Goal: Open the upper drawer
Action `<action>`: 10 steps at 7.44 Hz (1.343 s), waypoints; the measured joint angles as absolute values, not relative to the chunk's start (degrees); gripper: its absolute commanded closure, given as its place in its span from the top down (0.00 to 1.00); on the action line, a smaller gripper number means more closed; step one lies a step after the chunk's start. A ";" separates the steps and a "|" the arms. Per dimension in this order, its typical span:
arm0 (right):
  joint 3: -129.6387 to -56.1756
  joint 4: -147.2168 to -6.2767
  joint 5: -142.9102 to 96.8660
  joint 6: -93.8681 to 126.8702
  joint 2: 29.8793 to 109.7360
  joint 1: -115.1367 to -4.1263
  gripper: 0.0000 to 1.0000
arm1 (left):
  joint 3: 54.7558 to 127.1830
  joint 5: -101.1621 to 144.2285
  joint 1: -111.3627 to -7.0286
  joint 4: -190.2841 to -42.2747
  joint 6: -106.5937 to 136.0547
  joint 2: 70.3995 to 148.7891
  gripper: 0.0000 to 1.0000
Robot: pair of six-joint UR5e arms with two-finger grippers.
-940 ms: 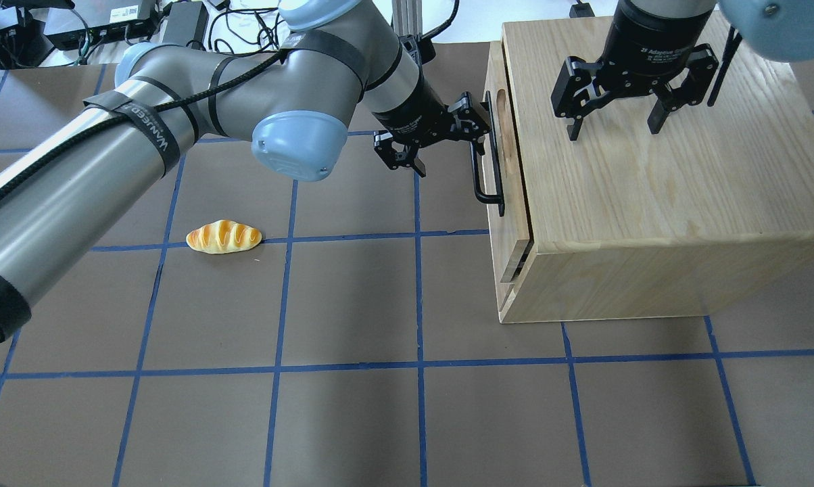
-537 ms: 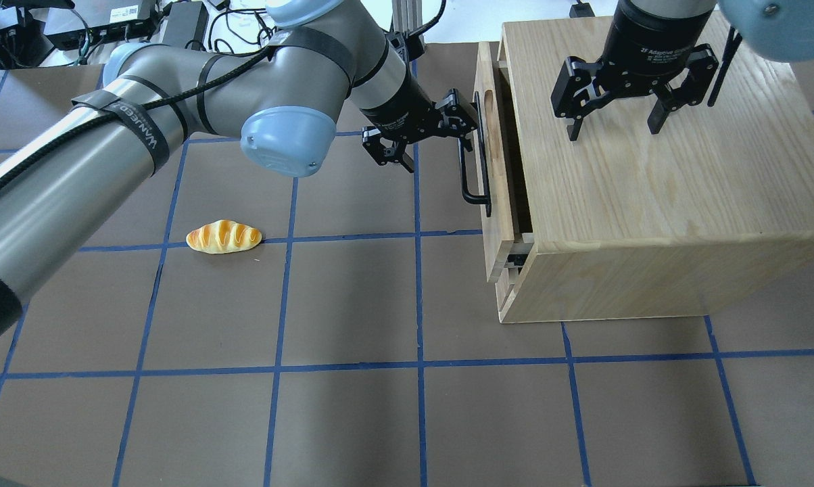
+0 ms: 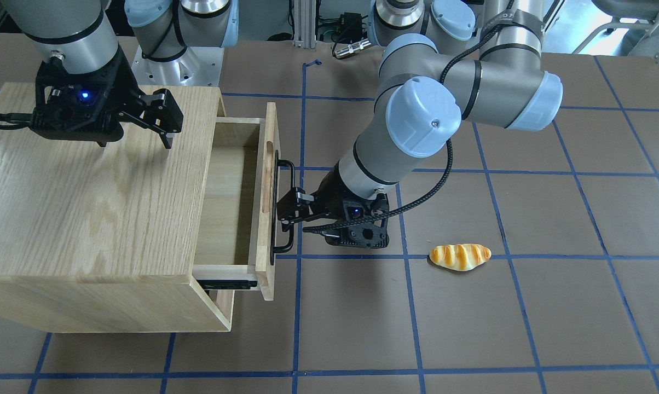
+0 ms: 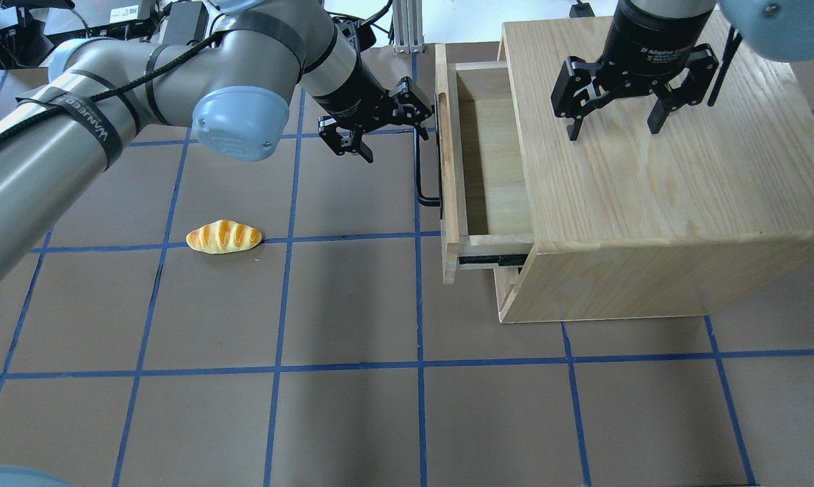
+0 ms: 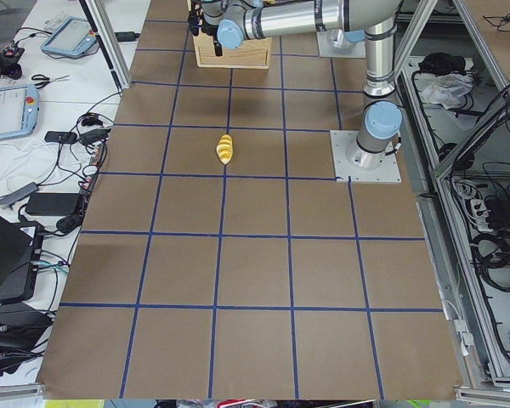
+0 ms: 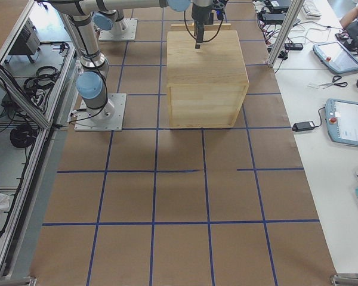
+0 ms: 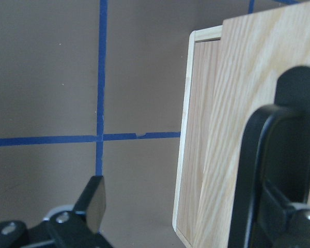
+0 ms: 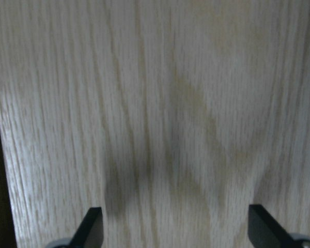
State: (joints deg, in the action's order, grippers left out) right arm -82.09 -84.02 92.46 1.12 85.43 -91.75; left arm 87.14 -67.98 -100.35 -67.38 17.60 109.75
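The upper drawer (image 4: 495, 169) stands pulled well out of the oak cabinet (image 4: 650, 203); its inside looks empty. Its front panel carries a black bar handle (image 4: 417, 169) and a slot cutout. In the front-facing view the drawer (image 3: 236, 191) and its handle (image 3: 275, 219) show too. My left gripper (image 4: 395, 132) is open, with one finger hooked behind the bar and the other out over the table; it also shows in the front-facing view (image 3: 302, 221) and the left wrist view (image 7: 196, 206). My right gripper (image 4: 613, 128) is open, fingertips down at the cabinet top (image 8: 175, 129).
A toy bread roll (image 4: 224, 237) lies on the brown gridded table to the left of the drawer, also in the front-facing view (image 3: 460, 256). A lower drawer front shows under the open one. Cables and boxes lie beyond the table's far edge.
My left gripper has moved left with the handle, and the upper drawer has slid from nearly shut to well out. The right gripper has not moved.
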 measured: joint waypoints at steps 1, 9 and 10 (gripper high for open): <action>-82.10 -84.02 92.46 1.12 85.43 -91.76 1.00 | 87.86 -69.14 -99.06 -68.20 15.76 109.17 1.00; -82.09 -84.02 92.46 1.11 85.43 -91.73 1.00 | 89.00 -70.72 -91.24 -75.02 7.96 104.72 1.00; -82.09 -84.02 92.46 1.12 85.43 -91.73 1.00 | 88.04 -71.49 -90.84 -78.05 7.56 103.33 1.00</action>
